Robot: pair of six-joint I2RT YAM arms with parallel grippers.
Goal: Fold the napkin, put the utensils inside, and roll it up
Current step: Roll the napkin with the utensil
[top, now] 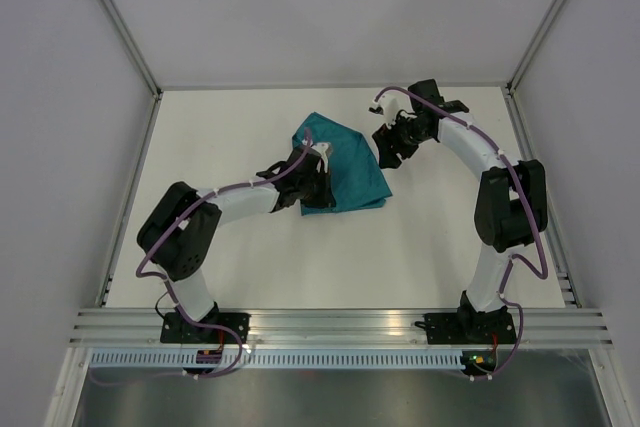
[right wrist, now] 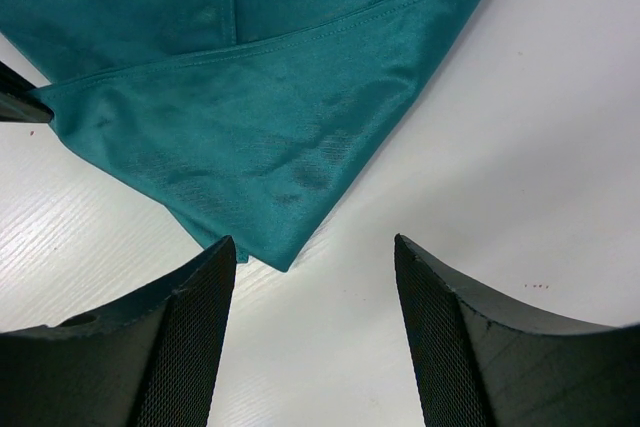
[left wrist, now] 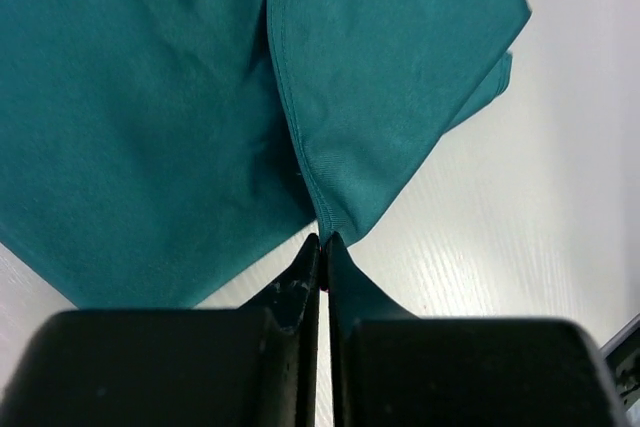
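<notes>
Left hand [left wrist: 322, 239] pinches a napkin [left wrist: 150, 97] corner at lower centre, cloth spreading above; right hand [right wrist: 315, 242] stands wide, holding nothing, napkin tip between its fingertips.

The right jaws are standing wide apart over the white tabletop [right wrist: 520, 147], gripping nothing. The teal napkin [right wrist: 270, 97] is lying in folded layers, its near corner pointing between them, closer to the left one. A black tip [right wrist: 15, 107] is touching its left corner.
</notes>
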